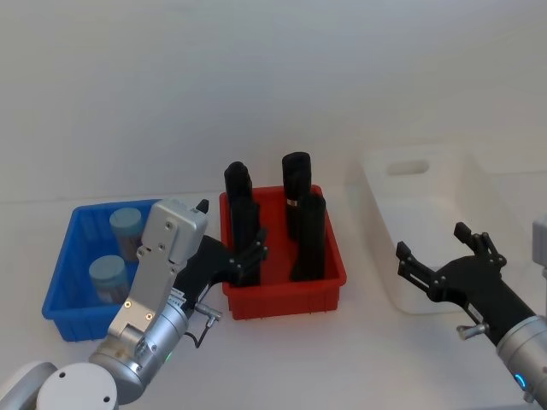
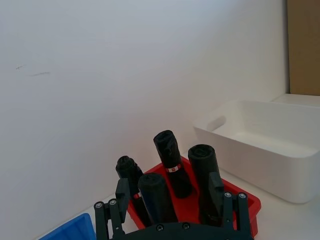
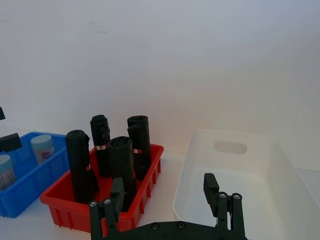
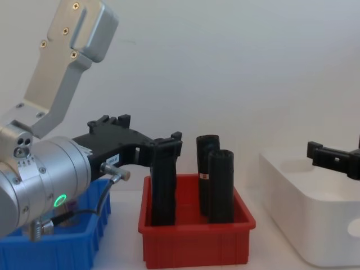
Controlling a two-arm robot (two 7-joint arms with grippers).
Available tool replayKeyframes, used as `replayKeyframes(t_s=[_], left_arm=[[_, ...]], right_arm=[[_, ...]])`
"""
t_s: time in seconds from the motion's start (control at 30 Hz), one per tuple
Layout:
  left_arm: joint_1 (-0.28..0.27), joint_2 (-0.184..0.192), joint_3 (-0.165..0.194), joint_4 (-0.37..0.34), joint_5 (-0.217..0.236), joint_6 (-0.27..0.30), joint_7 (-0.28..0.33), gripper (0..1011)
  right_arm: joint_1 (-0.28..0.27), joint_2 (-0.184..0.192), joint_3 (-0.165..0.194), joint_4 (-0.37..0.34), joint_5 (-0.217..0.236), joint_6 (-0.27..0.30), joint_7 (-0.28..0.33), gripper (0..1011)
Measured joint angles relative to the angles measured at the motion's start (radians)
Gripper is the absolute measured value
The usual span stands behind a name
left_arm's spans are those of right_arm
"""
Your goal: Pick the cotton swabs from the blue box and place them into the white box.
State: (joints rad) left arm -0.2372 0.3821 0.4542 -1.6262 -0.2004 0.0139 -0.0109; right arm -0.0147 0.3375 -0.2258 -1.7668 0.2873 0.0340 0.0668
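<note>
The cotton swabs sit in the blue box (image 1: 75,327) at the left of the table: one tub (image 1: 126,224) in its far part and a second tub (image 1: 108,273) nearer, both upright with their light blue lids on top. None lies in the white box (image 1: 380,205) at the right, so the transfer looks not yet begun.

The left gripper (image 1: 250,259) hangs at the near left corner of the red bin (image 1: 282,299), to the right of the blue box, with its jaws spread wide and nothing between them. The right gripper (image 1: 432,243) hovers over the near end of the white box, its jaws equally wide and empty. Four black rolls (image 1: 308,239) stand in the red bin between the two boxes.

The tubs are probably light and fairly stiff, being small clear plastic cylinders filled with swab sticks. Their smooth round sides may slip under a weak pinch, and a hard squeeze could flex the thin wall or loosen the lid. The best hold is likely from above, with the fingers straddling the body just under the lid, across its width. The nearer tub stands about midway between the box's left and right walls, which leaves room for a finger on either side. The far tub seems to have room around it too.
</note>
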Motion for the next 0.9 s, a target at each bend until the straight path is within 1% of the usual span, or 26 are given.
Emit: replayKeyframes(t_s=[0.57,0.67,0.9], left_arm=[[0.0,-0.002,-0.001,0.004,-0.001,0.002,-0.001,1004],[-0.001,-0.003,-0.003,0.01,-0.008,0.007,-0.001,1004],[-0.01,-0.006,-0.016,0.036,-0.04,0.025,0.002,1004]], right_arm=[[0.0,0.0,0.0,0.0,0.0,0.0,0.0,1002],[0.0,0.0,0.0,0.0,0.0,0.0,0.0,1002],[0.0,0.0,0.0,0.0,0.0,0.0,0.0,1002]])
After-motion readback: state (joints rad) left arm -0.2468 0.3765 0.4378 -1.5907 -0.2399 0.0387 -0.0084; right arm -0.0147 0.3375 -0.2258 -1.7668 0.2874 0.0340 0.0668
